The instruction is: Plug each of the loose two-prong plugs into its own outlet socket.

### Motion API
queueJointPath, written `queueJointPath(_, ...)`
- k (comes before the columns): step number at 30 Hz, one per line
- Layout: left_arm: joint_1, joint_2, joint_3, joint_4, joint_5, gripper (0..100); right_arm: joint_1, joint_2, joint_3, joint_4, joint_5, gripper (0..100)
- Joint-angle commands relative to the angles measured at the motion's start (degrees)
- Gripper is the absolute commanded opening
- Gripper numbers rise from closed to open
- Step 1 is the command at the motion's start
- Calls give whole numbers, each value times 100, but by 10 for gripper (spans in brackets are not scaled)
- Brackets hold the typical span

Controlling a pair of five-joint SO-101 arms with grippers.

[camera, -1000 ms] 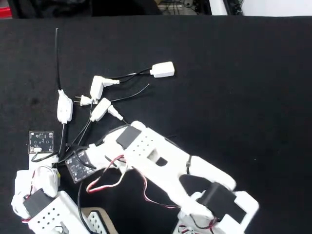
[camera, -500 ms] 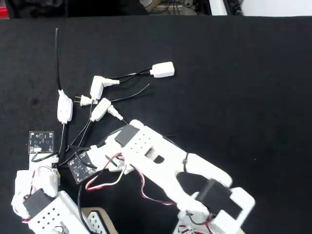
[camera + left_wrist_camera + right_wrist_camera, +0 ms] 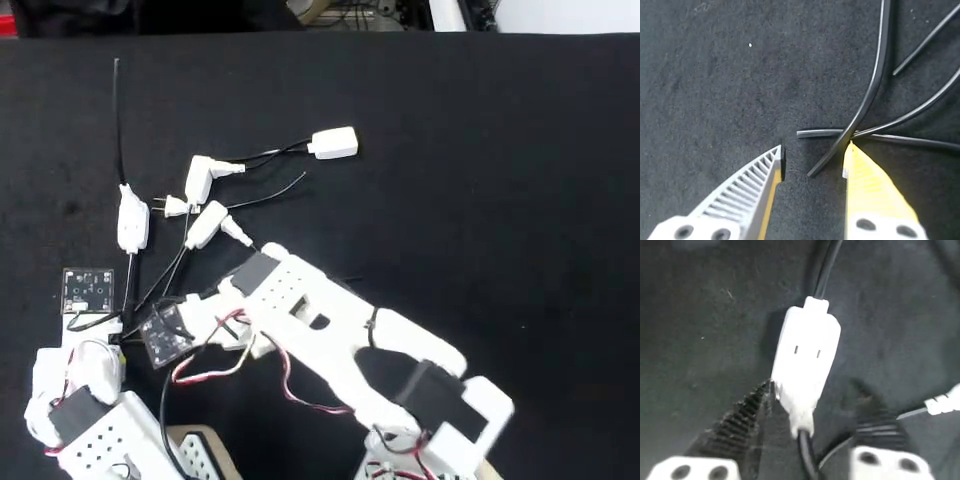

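a plug lies loose and unmated among the white pieces on the bench (image 3: 480,200), unmoved over the last second, while the right arm (image 3: 330,330) has crept a little towards them. the right hand (image 3: 812,400) gapes with a white outlet socket (image 3: 807,352) between its jaws, not clamped; the left hand (image 3: 812,152) is spread and empty over black cords (image 3: 875,90). likely a grasp on the socket is being lined up, with two pairings already made.
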Motion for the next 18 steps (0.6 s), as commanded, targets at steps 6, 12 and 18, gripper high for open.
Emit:
queueJointPath(6, 66, -26, 57, -79, 35, 202, 9, -1490, -558, 932, -527, 528)
queueJointPath(12, 66, -18, -40, -70, -9, 202, 334, -2571, -708, 2611, -668, 492)
queueJointPath(18, 418, -9, -470, -70, -826, 202, 2558, -4110, -699, 3279, -1196, 315)
